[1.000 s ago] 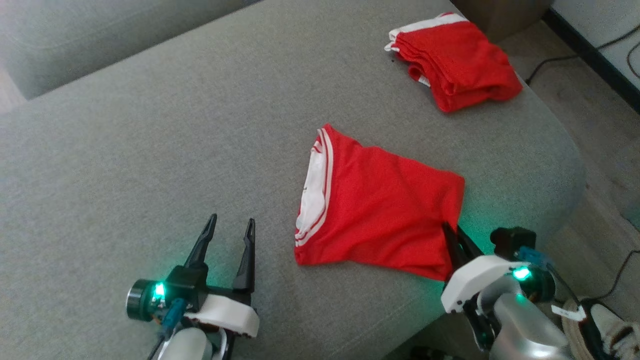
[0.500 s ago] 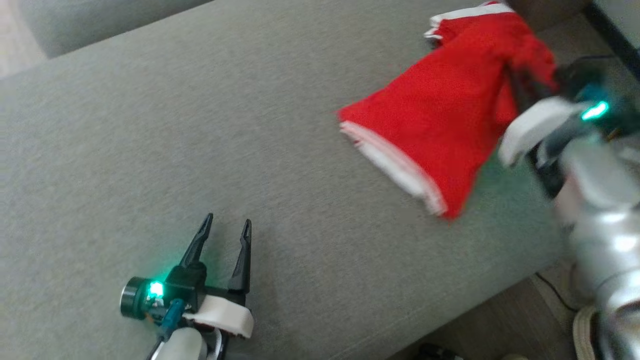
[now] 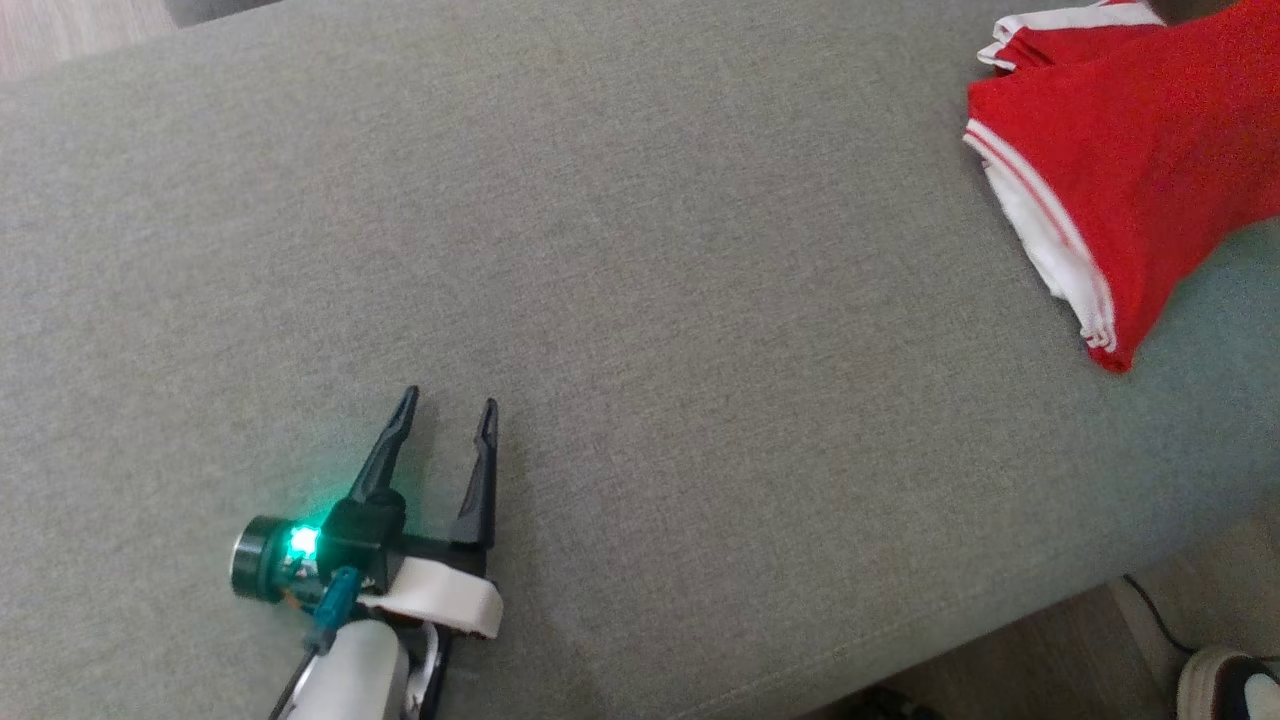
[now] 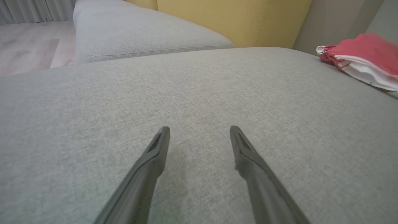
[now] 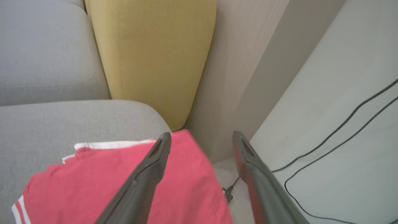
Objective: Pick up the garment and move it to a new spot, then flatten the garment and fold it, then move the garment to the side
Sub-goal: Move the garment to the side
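Since a second ago the red garment (image 3: 1120, 180) has gone from the middle of the grey sofa seat (image 3: 640, 250) to its far right end; the head camera has swung as well. The right gripper (image 5: 202, 137), then pinched on the garment's corner, now has its fingers spread with nothing between them.

Findings at present:
- Garment: lies folded at the right end of the seat, overlapping the second folded red garment (image 3: 1050, 45) behind it. Its white-striped hem faces the open seat, and its lowest corner rests on the upholstery.
- Right gripper: in its wrist view, one finger lies across the red cloth and the other over the floor beyond the seat edge. Contact with the cloth cannot be determined.
- Left gripper (image 3: 445, 410): fingers spread, empty, low over bare seat, well apart from both garments.
- Surroundings: a yellow cushion (image 5: 149, 56) stands behind the seat, black cables (image 5: 342, 124) run beside it, and a shoe (image 3: 1225, 685) is on the floor at the seat's front corner
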### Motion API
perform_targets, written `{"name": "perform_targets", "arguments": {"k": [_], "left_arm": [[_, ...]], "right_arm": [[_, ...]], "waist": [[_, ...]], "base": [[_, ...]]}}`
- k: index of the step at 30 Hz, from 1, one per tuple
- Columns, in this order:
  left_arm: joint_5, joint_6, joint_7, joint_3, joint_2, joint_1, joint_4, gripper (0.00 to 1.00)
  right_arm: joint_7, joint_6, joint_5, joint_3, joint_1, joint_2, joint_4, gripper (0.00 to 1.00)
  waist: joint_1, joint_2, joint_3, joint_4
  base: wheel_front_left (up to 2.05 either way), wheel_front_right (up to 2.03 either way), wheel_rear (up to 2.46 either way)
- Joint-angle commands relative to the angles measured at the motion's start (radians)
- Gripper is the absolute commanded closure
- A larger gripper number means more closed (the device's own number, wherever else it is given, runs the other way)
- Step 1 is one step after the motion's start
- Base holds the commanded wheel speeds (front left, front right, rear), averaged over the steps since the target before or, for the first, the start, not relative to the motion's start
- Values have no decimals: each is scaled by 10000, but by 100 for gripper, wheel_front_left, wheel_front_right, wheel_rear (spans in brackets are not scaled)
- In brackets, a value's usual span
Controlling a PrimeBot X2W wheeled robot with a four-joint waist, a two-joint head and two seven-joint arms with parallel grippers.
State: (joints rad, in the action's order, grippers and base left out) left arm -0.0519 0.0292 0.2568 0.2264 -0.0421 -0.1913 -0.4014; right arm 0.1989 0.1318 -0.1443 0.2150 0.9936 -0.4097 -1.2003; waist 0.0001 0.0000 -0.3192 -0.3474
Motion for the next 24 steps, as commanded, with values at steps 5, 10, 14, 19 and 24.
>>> {"name": "perform_targets", "arguments": {"k": [5,10,14,19,24], "left_arm": [[53,-232,49,-694,-111,-143,178,0],[-50,-497,49,-1156,-112,-31,356,0],[-145,-780,49,-1694,-140,164,535,0],[-249,-883,49,-2249,-142,281,605,0],[-320,-935,49,-2551,-119,427,454,0]], "right_arm": [[569,-11,-577,394,-124,1102,1100,0],[623,-11,1,-353,-1263,2669,3601,0],[625,-11,998,-1233,-2909,3308,5504,0],[626,-11,1824,-1744,-4788,3555,6532,0],[627,-11,2347,-2312,-6056,3589,6651,0]], "waist": [[-1,0,234,70],[-1,0,531,483],[-1,0,744,983],[-1,0,937,1768],[-1,0,1113,2398]], "base": [[0,0,0],[0,0,0],[0,0,0],[0,0,0],[0,0,0]]}}
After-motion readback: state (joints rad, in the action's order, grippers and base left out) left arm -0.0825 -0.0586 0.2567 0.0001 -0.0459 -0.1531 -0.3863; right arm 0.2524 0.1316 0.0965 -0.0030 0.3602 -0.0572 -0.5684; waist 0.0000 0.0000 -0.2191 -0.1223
